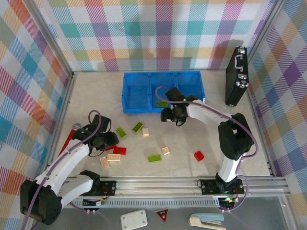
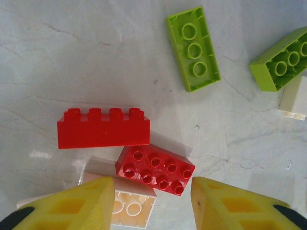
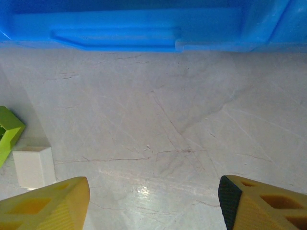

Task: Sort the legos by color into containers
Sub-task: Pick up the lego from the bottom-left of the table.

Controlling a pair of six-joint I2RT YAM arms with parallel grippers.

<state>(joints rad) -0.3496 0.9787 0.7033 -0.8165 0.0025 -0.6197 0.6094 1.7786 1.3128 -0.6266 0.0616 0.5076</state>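
Observation:
The blue three-compartment tray stands at the back of the table, with a green lego in its middle compartment. Red, green and tan legos lie loose at front left. My left gripper hovers over them, open. In the left wrist view its yellow fingers stand apart at each side of a red studded lego, not touching it. A longer red lego lies on its side beyond, and a tan lego lies below. My right gripper is open over bare table, close to the tray's front wall.
Two green legos lie ahead of the left gripper. A tan lego and a green one lie left of the right gripper. A lone red lego sits front right. A black case leans at the right wall; a red stick lies far left.

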